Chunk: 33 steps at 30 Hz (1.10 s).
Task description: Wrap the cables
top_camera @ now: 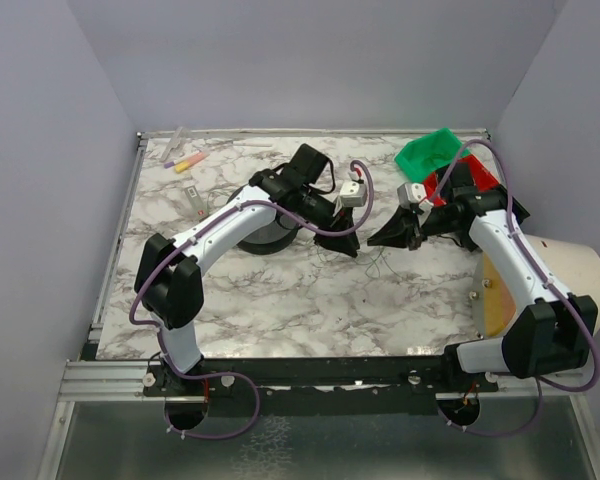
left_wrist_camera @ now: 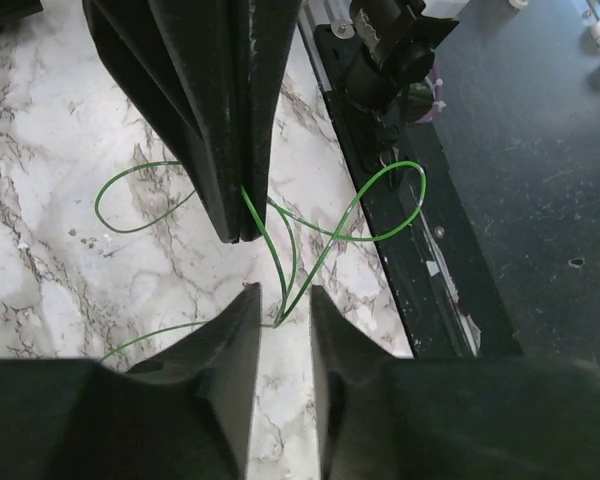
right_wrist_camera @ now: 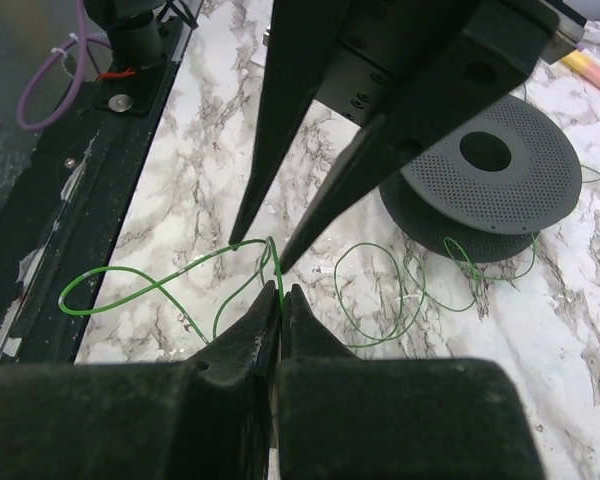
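In the middle of the table [top_camera: 280,300], your right gripper [right_wrist_camera: 282,292] is clamped on the loose green wire [left_wrist_camera: 320,265] and the left gripper [left_wrist_camera: 280,295] sits open around it, so close it gently, then start coiling.

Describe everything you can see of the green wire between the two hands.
The green wire is a very thin, glossy-looking strand hanging in loose, springy loops above the marble table. Several curls trail toward the black perforated spool; whether it is attached there cannot be seen. One stretch is pinched between the shut fingers of the right hand. The left hand has its fingers apart on either side of that stretch, not visibly clamping it.
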Available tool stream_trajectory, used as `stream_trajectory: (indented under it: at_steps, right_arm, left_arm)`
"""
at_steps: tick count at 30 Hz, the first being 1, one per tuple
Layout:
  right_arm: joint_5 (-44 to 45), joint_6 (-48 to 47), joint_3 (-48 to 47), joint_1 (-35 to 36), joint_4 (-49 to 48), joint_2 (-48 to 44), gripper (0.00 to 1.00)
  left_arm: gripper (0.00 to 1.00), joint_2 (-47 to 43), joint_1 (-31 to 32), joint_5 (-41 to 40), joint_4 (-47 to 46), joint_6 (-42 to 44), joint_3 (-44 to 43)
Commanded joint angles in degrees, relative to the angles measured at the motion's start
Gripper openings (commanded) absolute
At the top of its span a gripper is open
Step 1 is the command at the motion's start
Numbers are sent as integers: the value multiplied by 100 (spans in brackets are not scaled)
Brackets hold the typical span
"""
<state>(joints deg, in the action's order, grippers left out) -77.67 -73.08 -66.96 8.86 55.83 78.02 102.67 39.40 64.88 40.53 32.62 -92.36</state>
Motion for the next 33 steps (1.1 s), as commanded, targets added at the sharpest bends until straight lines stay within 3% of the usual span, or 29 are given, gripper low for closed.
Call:
stream_trajectory:
  at_steps: [1,4,11,13,16,33]
  right_arm:
    - [-124,249,152,-72,-307,19,0]
    - [-108,376,199,-106,-456,-21,0]
    - [11,1038,396,-267,-1142,-165,0]
    - [13,1282,504,-302,-1389,-228,1]
    - [-69,1348,561,-315,-1459,-248,1]
    - [-151,1213,530,-315,-1314,-235,0]
  left_arm:
    - [18,9,12,255,174,194,-147]
    - [2,-10,10,194,184,209,-117]
    - [0,-37,14,-99,183,182,-24]
    - [12,-37,7,-173,117,73,1]
    - [21,-91,7,-218,-99,-113,115]
    - [24,18,15,-285,-459,-439,166]
